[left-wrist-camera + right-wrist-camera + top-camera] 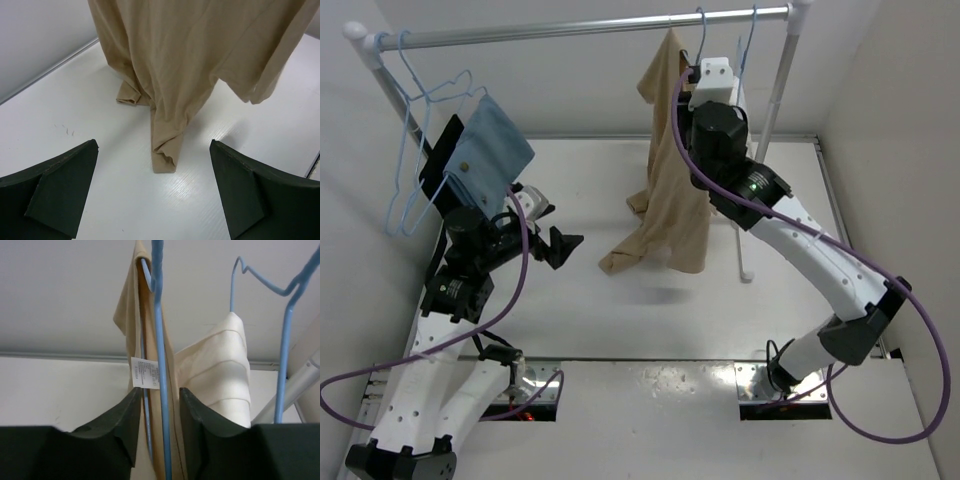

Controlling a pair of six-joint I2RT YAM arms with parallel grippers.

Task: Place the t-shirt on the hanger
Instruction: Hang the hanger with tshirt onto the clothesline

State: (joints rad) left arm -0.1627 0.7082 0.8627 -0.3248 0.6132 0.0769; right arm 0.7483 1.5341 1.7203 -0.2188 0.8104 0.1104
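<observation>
The tan t-shirt (670,200) hangs from the rail, its lower part trailing onto the white table. Its neck sits on the light-blue hanger (702,35). My right gripper (695,75) is up at the hanger. In the right wrist view its jaws (160,392) stand narrow around the hanger wire (159,315) and the t-shirt neck (127,315) with its white label. My left gripper (558,225) is open and empty, high over the table left of the t-shirt. In the left wrist view (153,143) it faces the hanging t-shirt (190,50).
A metal rail (580,30) spans the back, with a post (775,100) at the right. A second blue hanger (285,340) carries a white cloth (225,365) beside the first. At the left, blue hangers (420,150) hold a blue cloth (490,145).
</observation>
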